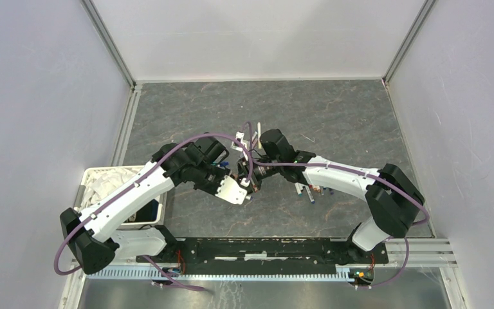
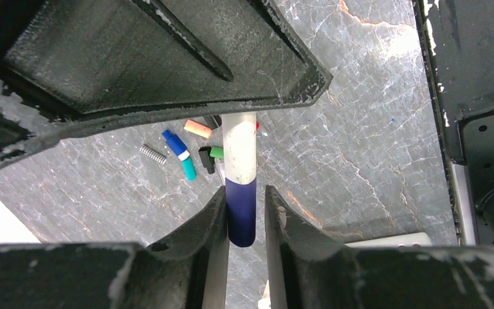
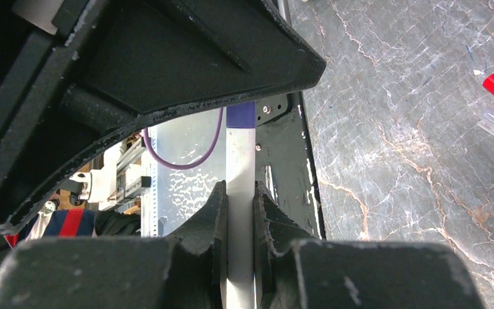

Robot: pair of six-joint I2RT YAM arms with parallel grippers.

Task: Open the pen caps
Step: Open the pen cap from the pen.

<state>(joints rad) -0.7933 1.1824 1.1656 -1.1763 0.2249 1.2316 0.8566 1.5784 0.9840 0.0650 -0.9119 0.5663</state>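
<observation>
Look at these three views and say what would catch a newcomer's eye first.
One pen is held above the grey marbled table: the right gripper clamps its white barrel while the left gripper has its fingers either side of the dark blue cap. Below it, loose caps in mixed colours lie clustered on the table.

The table (image 1: 334, 116) is dark grey with pale marble veins. A white bin (image 1: 103, 170) sits at its left edge. Several pens (image 1: 310, 190) lie close together right of centre. Loose caps (image 2: 198, 129) lie in a small cluster: orange, blue, teal, green and black, some of them touching.
</observation>
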